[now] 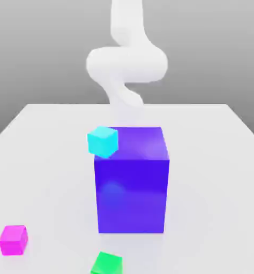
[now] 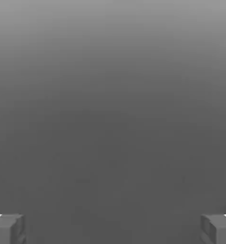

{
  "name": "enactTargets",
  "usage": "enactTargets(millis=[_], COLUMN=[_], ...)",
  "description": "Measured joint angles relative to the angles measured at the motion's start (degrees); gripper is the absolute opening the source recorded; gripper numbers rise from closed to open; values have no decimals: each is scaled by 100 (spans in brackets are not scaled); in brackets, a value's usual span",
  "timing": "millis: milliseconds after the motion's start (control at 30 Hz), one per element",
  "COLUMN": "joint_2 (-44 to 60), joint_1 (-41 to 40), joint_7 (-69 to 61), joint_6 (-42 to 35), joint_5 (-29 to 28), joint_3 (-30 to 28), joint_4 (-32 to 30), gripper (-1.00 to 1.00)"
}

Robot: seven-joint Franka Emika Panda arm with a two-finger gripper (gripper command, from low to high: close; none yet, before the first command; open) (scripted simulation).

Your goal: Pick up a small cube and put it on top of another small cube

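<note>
The small cube point(image 1: 13, 240), bright magenta-pink, lies on the white table point(image 1: 49, 160) near the front edge, at the exterior view's left. A small cyan cube point(image 1: 103, 142) shows against the upper left corner of the big blue-violet cube point(image 1: 132, 182); I cannot tell what it rests on. A small green cube point(image 1: 106, 264) sits at the front edge, cut off by the frame. My white arm point(image 1: 126, 64) comes down behind the big cube. In the hand view my gripper point(image 2: 113, 228) is open, its two grey fingertips point(image 2: 7, 228) far apart with nothing between them, facing plain grey.
The big blue-violet cube stands in the middle of the table, between the arm and the small magenta and green cubes. The table's far edge runs behind it.
</note>
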Motion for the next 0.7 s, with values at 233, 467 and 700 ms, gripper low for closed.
enactTargets(millis=[233,467,700], joint_2=[1473,2939,4384], joint_1=[350,460,55], joint_7=[-1184,-2460,-3648], joint_6=[429,828,1244], joint_5=[580,1313,1924], joint_3=[-976,-1724,-1997], joint_4=[-103,-199,-299], gripper=[0,0,0])
